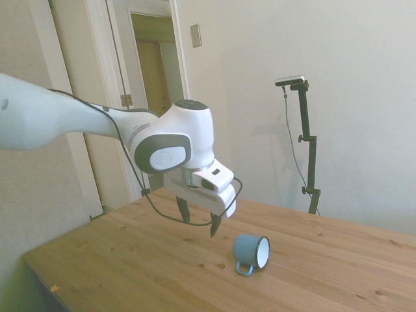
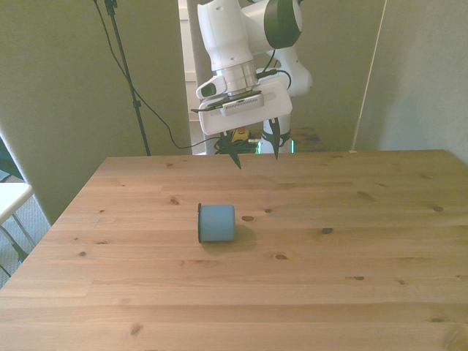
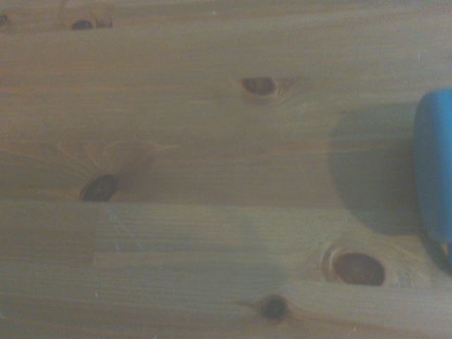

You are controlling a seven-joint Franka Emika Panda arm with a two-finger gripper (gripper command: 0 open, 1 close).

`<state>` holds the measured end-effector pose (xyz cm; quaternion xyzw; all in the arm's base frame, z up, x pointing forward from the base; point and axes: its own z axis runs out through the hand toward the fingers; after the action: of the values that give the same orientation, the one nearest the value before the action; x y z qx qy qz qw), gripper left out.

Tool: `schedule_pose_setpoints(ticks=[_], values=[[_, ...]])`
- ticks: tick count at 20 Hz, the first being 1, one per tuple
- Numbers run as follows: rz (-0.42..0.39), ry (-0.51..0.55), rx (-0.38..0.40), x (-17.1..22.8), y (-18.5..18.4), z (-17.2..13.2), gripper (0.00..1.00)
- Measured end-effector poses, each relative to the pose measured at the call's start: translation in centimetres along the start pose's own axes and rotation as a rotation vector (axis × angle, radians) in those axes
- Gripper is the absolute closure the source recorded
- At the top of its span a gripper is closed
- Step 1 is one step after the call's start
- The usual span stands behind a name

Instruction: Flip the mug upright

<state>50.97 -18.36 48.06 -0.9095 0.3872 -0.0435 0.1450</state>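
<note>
Only in the side view do we see the mug's white, empty inside; it lies on its side below our unclenched, empty-handed gripper.

A small teal-blue mug with a white inside and a thin dark rim is seen lying on its side on the wooden table. Its mouth is turned toward the front view's left, and its loop handle is pressed against the tabletop.
</note>
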Motion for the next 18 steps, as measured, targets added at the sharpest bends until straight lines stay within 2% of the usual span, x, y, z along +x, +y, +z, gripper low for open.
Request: schedule_pose_setpoints(ticks=[3,6,9,13,18], values=[[0.03,-0.015,0.038,5.5,2.8,-1.2,0.0],[0.048,-0.049,0.071,10.4,5.3,0.2,0.0],[0.052,-0.084,0.083,13.9,6.1,1.7,0.0],[0.04,-0.106,0.095,16.2,5.7,0.8,0.0],[0.028,-0.153,0.102,18.3,5.6,3.0,0.0]])
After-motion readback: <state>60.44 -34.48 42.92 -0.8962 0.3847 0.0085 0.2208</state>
